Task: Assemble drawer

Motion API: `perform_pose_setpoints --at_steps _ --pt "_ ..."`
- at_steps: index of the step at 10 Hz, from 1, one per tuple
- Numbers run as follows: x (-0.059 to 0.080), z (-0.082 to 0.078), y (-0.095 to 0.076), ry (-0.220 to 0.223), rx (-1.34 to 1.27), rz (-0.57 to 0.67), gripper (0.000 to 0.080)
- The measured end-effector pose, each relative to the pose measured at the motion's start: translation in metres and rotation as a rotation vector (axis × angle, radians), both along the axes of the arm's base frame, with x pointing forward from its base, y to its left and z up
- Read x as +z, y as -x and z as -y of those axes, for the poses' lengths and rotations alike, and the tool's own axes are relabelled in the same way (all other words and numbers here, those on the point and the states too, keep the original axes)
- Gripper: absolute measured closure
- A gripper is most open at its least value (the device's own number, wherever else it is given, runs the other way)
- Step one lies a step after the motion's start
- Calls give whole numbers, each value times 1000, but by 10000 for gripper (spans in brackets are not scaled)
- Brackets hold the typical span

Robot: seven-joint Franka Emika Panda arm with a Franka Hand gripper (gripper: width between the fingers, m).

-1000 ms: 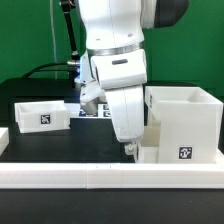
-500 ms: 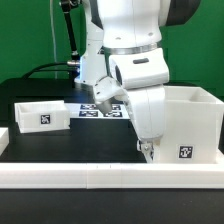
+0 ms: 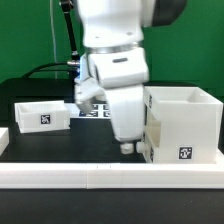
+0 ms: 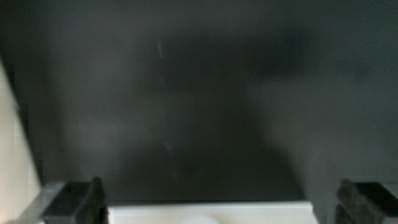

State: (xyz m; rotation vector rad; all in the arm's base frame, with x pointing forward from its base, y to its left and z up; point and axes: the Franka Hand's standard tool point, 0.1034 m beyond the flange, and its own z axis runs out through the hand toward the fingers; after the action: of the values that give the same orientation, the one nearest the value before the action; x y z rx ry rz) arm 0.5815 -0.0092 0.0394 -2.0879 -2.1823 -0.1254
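Note:
The drawer's tall hollow box shell stands at the exterior view's right, with a tag on its front. One shallow tray with a tag lies at the left. The second tray is mostly out of view at the far left edge. My gripper hangs low over the dark table, just left of the box shell's front corner. In the wrist view the gripper is open and empty, with its fingers wide apart over the bare dark table. A white edge shows at one side of the wrist view.
A long low white rail runs along the table's front and shows as a white strip in the wrist view. The marker board lies behind the arm. Black cables run at the back left.
The arm swung to the exterior view's right, against the box shell, then back left to about where it was a second ago. The box shell and tray have not moved.

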Motion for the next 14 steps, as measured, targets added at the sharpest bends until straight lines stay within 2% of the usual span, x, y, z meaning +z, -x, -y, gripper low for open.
perform_pose_setpoints --at_steps 1,4,6,7,8,10,13,14 --pt "7 16 2 6 -23 32 150" --pt "25 59 38 25 -114 48 150" --pt "27 89 83 30 -200 29 150" --pt "25 97 96 35 -212 30 150" --pt "22 105 106 33 -184 21 150" --pt "22 103 104 33 -248 15 150" --pt "22 104 104 31 -456 -7 150" --pt "20 108 106 25 -613 -1 150"
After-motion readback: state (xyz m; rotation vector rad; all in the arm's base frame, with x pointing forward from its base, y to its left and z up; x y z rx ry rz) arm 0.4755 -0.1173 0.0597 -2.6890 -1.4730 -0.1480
